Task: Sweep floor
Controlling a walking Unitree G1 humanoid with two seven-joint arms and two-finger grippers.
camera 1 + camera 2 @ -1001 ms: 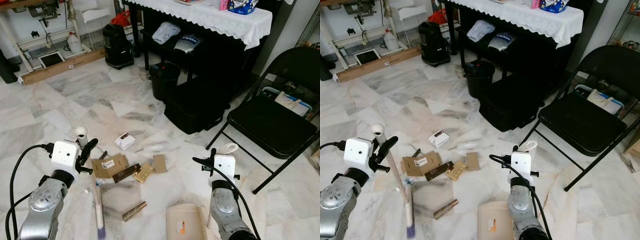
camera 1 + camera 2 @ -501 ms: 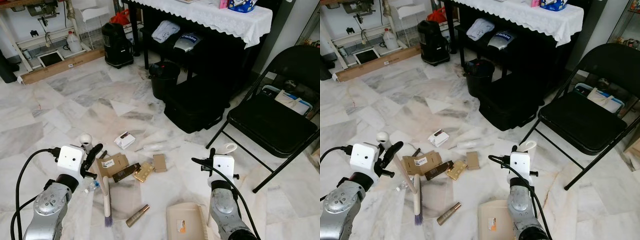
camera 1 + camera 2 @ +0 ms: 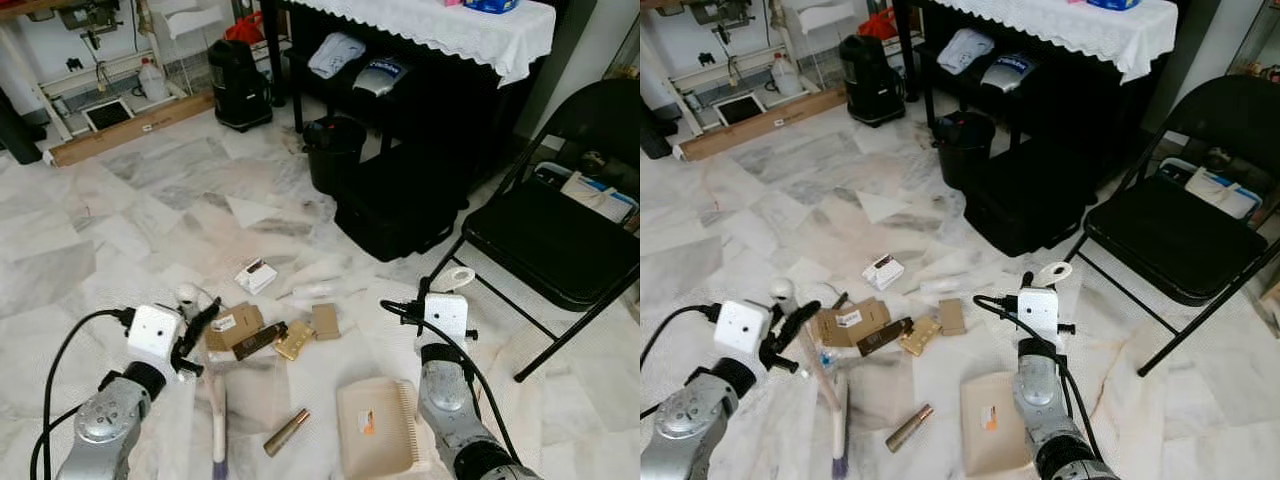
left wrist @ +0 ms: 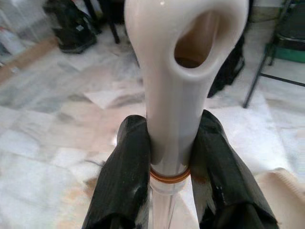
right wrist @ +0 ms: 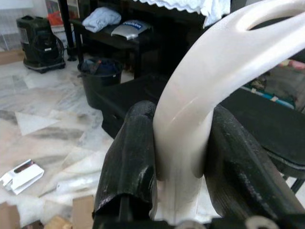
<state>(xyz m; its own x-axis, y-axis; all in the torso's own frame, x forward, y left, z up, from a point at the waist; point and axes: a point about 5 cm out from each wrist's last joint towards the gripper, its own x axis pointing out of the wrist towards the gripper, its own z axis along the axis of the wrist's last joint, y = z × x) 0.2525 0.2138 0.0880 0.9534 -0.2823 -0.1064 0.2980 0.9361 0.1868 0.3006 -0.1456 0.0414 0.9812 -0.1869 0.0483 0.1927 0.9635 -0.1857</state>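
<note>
A small hand broom (image 3: 217, 425) with a pale handle and purple bristle tip stands slanted on the white marble floor (image 3: 120, 230), its bristles down at about 6 o'clock in the head view, just beside a brown cylindrical tube (image 3: 286, 432) lying at its 3 o'clock. The left gripper (image 4: 167, 157) is clamped on the broom's cream handle, one black finger (image 4: 125, 162) pressed against each side just below the hanging loop. At 3 o'clock from the tube, a beige dustpan (image 3: 377, 438) with a comb edge rests flat on the floor; the right gripper (image 5: 181, 157) is closed around its curved cream handle (image 3: 457, 277), which rises upright from the pan. Litter lies at about 12 o'clock from the broom: a flattened brown cardboard box (image 3: 234, 324), a dark wrapper (image 3: 260, 340), a gold packet (image 3: 294, 340) and a small tan card (image 3: 325, 320), all close together, with a small white carton (image 3: 257, 275) and a clear plastic wrapper (image 3: 318, 290) a little beyond them. Farther off at 12 o'clock a black bin (image 3: 332, 152) stands beside a dark table covered with a white lace cloth (image 3: 450, 25). At 2 o'clock a black folding chair (image 3: 560, 230) stands on the floor. At 11 o'clock a black canister vacuum (image 3: 238, 85) sits near a long wooden plank (image 3: 130, 125).
</note>
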